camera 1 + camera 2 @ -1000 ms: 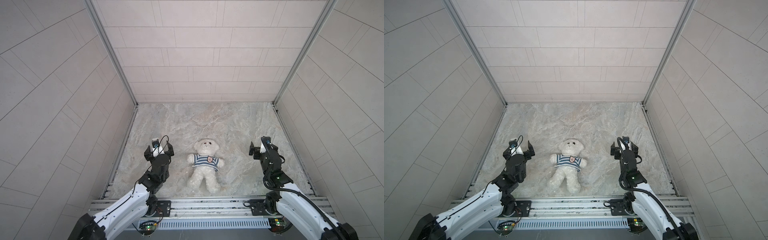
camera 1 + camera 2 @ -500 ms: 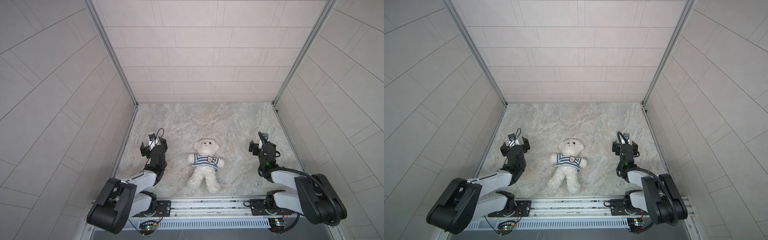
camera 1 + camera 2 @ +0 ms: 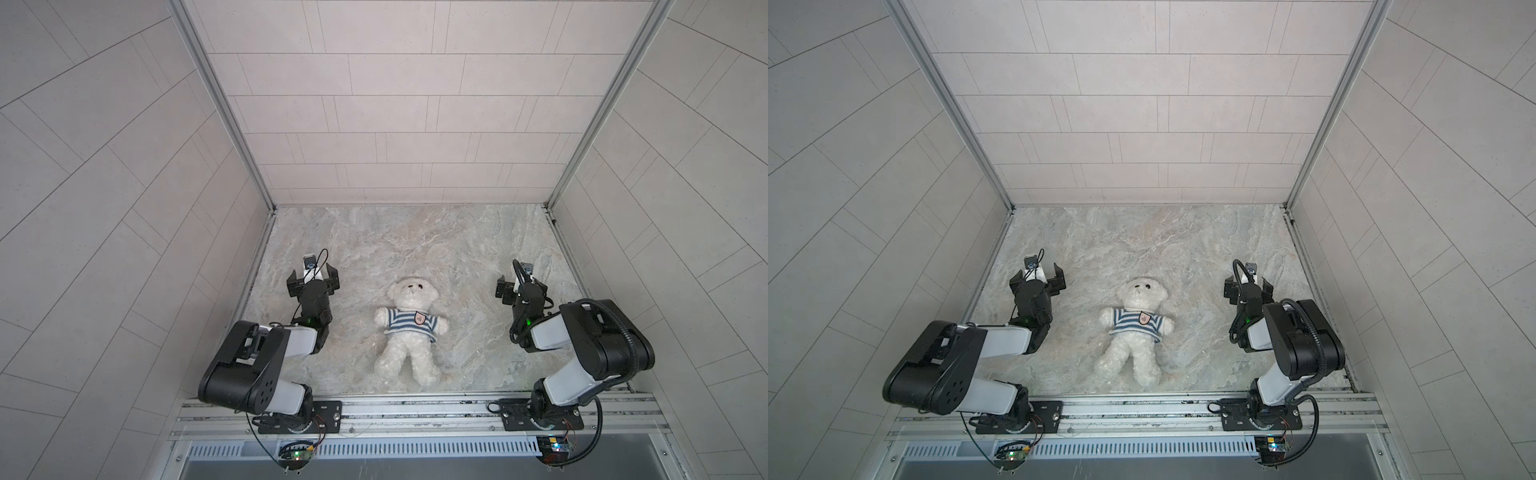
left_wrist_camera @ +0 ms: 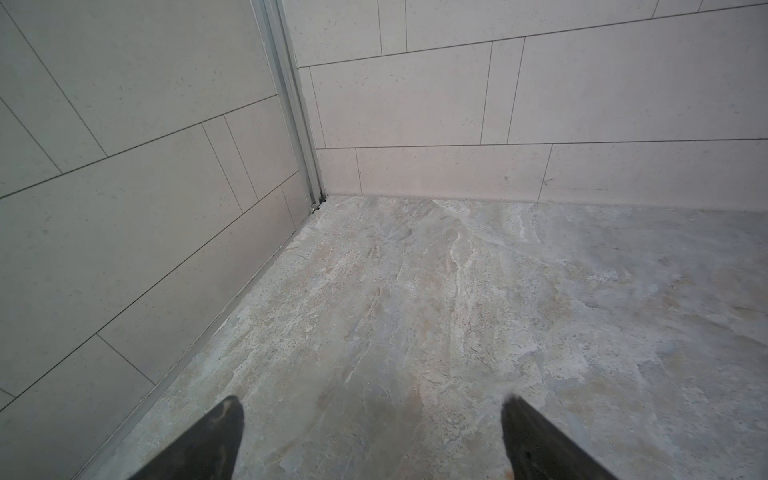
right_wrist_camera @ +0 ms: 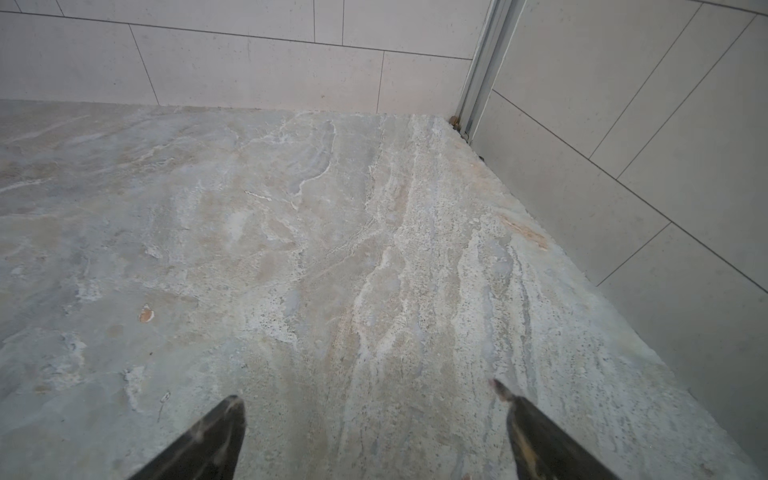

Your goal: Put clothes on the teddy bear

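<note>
Teddy bear lies between left end effector and right end effector, both released.

I've folded both arms up over the last second: the left arm and right arm, which lay stretched low from the rail, now rear their elbows high. The left end effector and right end effector have crept slightly toward the back wall

White teddy bear wearing blue-and-white striped shirt, flat on back, arms and legs spread, between left gripper and right gripper, clear of both
</note>
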Tool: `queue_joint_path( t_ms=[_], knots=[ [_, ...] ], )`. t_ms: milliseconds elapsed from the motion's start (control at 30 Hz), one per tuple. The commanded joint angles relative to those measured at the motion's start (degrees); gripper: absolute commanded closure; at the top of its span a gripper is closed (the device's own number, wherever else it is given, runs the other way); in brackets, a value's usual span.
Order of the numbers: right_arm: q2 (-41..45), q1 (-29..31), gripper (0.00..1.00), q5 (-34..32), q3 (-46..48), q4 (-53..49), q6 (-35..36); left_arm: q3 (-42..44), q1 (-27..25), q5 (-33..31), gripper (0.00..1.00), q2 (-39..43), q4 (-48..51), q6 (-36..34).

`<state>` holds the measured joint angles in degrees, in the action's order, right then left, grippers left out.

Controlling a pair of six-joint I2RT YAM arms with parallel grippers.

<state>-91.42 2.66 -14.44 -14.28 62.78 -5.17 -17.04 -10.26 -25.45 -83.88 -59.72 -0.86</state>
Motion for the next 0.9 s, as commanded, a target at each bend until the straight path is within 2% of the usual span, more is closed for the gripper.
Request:
queue_joint_path(
  t_ms=[0,300,867],
  knots=[
    [0.9,-0.1,0.01,-0.8,-2.0,0.8,-0.4,-1.7,1.4,2.4,0.00,-0.6,0.6,1.0],
    [0.7,0.1,0.01,-0.2,-5.3,-4.8,0.9,-2.1,2.4,2.9,0.00,-0.2,2.4,2.1],
    [0.5,0.9,0.01,-1.7,-5.6,-5.1,1.4,-2.2,2.4,3.0,0.00,-0.2,2.6,1.9]
  ],
)
